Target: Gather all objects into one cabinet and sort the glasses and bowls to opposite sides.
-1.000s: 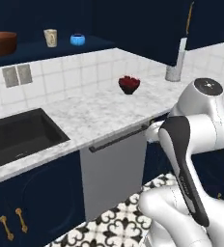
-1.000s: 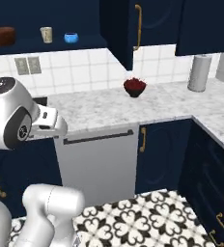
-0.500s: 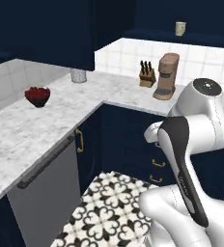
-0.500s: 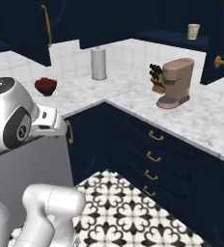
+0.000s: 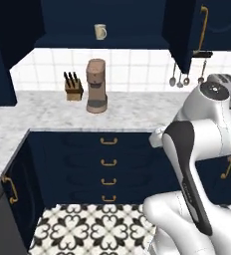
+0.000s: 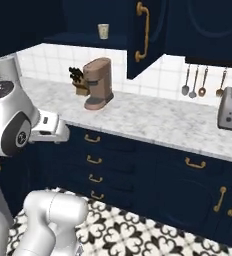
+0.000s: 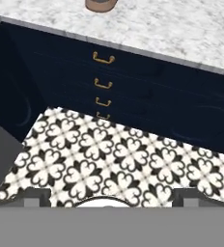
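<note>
On the open navy cabinet's shelf, high above the marble desk, one beige handled cup stands upright, over the brown coffee machine and knife block. Gripper points down at the patterned floor; its tips barely show, so finger spread cannot be told.

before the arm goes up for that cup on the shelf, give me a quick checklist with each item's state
1. Target seen: beige cup stands upright on the open cabinet shelf: ok.
2. Cabinet door swung open, shelf front free: ok.
3. Gripper empty: hand view looks at the floor tiles, nothing between the tips: ok.
4. Gripper open or shut: cannot tell.
5. Arm near the cup: folded low by the drawers: not ok.
6. Coffee machine stands right under the cup, in the path up: not ok.
</note>
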